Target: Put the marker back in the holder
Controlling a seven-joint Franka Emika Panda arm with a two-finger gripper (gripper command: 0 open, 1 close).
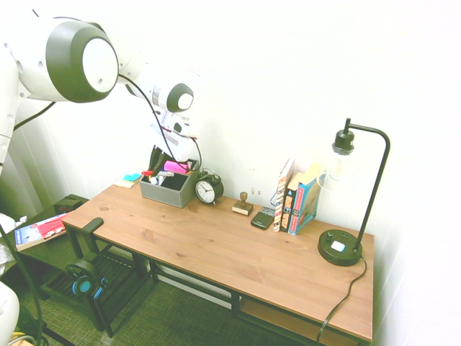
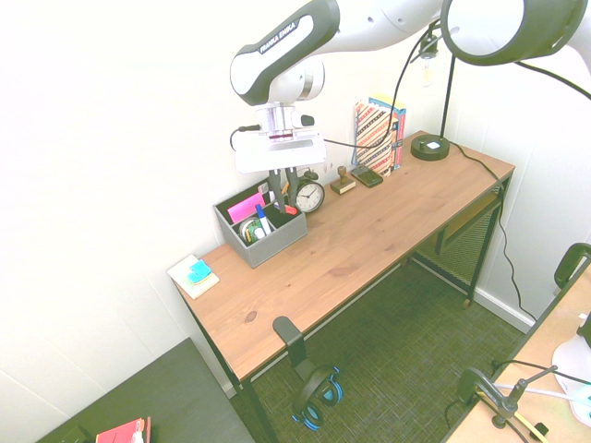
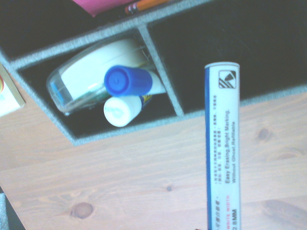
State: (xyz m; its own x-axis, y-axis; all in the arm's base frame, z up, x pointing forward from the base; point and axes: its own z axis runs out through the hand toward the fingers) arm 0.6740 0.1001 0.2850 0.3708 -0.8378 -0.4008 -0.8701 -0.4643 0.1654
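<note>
Marker (image 3: pixel 221 143) fills the right part of the wrist view as a white barrel with a blue stripe and small print along it, rising from the bottom edge — its flat end hangs over the front wall of the holder (image 2: pixel 277 247), near an empty dark compartment. In the second exterior view the gripper (image 2: pixel 282 196) reaches down from the white arm just above the holder's rear end, by the clock, and its fingers are pressed together, pinching the marker, whose red end shows just below them. The grey holder stands on the wooden bench (image 2: pixel 369 249) near the wall. Its neighbouring compartment holds a tape dispenser (image 3: pixel 91 74), a blue-capped stick (image 3: pixel 127 81) and a white-capped one (image 3: pixel 120 111), and a pink pad (image 2: pixel 246 207) stands in the back section. A round black alarm clock (image 1: pixel 208 189) sits just beside the holder, on the side toward the books. Further along the bench are a small wooden stamp (image 1: pixel 243 205), a dark phone-like device (image 1: pixel 262 218) lying flat, a row of upright books (image 1: pixel 299 198) and a black desk lamp (image 1: pixel 344 238) with a round base. On the other side of the holder a sticky-note pad (image 2: pixel 195 275) with a blue top lies near the bench's end — well apart from the gripper. Headphones (image 2: pixel 317 395) hang below the bench's front edge.
</note>
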